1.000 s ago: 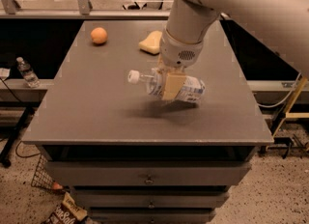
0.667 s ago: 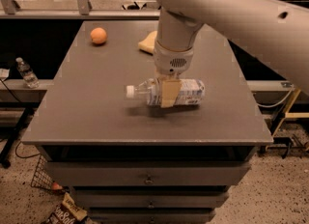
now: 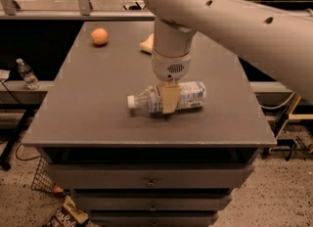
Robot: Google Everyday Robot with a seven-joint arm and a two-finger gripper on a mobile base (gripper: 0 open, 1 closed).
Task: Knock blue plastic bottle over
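The blue plastic bottle (image 3: 191,95) lies on its side on the grey table (image 3: 88,118), near the front middle. Its white cap (image 3: 131,102) points left and its white-and-blue label faces up. My gripper (image 3: 168,102) hangs straight down from the big white arm (image 3: 171,50) and sits right at the bottle's middle, hiding part of it. The bottle rests flat on the tabletop.
An orange (image 3: 100,36) sits at the table's far left. A yellow object (image 3: 146,45) lies behind the arm. A small clear bottle (image 3: 27,74) stands on a low ledge left of the table. Drawers (image 3: 151,179) are below; a snack bag (image 3: 66,215) lies on the floor.
The bottle has gone from tilted at the gripper to lying flat on the table, cap to the left. The gripper has come down and slightly left with it.
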